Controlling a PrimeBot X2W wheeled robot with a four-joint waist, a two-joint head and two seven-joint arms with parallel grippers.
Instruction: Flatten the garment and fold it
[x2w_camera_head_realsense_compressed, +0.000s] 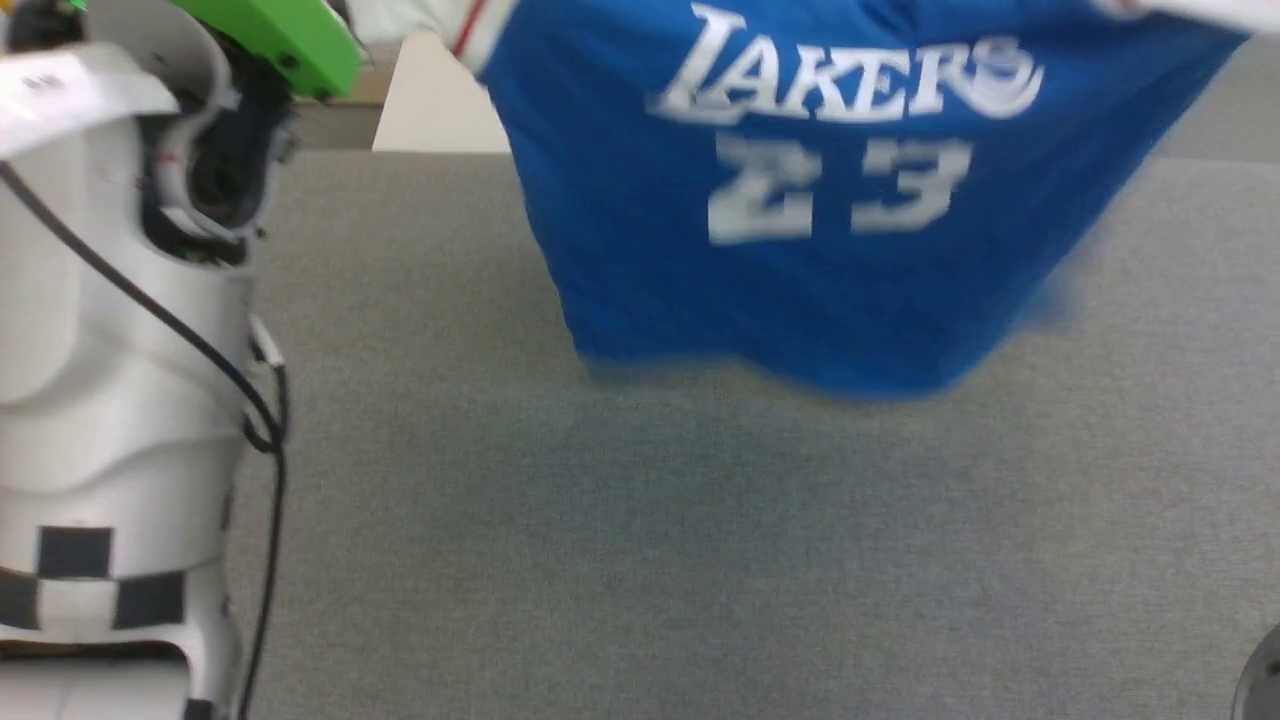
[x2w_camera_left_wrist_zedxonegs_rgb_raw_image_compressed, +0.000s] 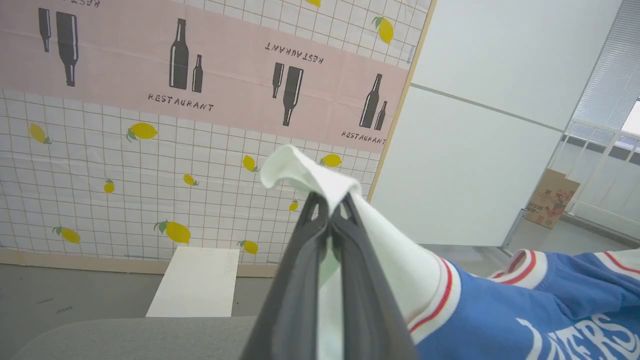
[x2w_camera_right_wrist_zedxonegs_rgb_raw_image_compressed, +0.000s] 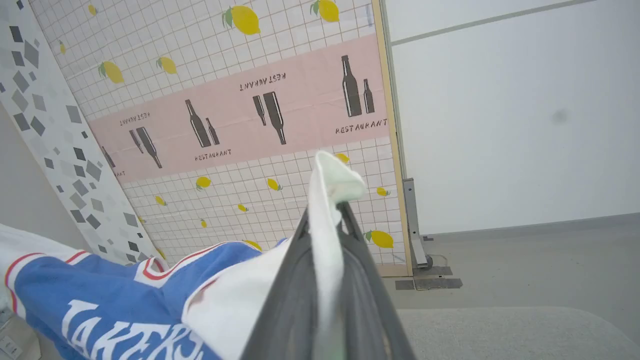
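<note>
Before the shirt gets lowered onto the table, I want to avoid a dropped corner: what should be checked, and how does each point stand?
1. Left tool shut on the white cloth of the garment: ok.
2. Right tool shut on white cloth too: ok.
3. Cloth seated deep in both grips: ok, it pokes out past the fingertips.
4. Garment spread wide, print facing the head camera: ok.
5. Hem lifted off the table: cannot tell, the edge is blurred.

The pale left forearm (x2w_camera_head_realsense_compressed: 110, 350) stretches forward; left jaws and right jaws each pinch tight on the shirt (x2w_camera_head_realsense_compressed: 800, 290).
</note>
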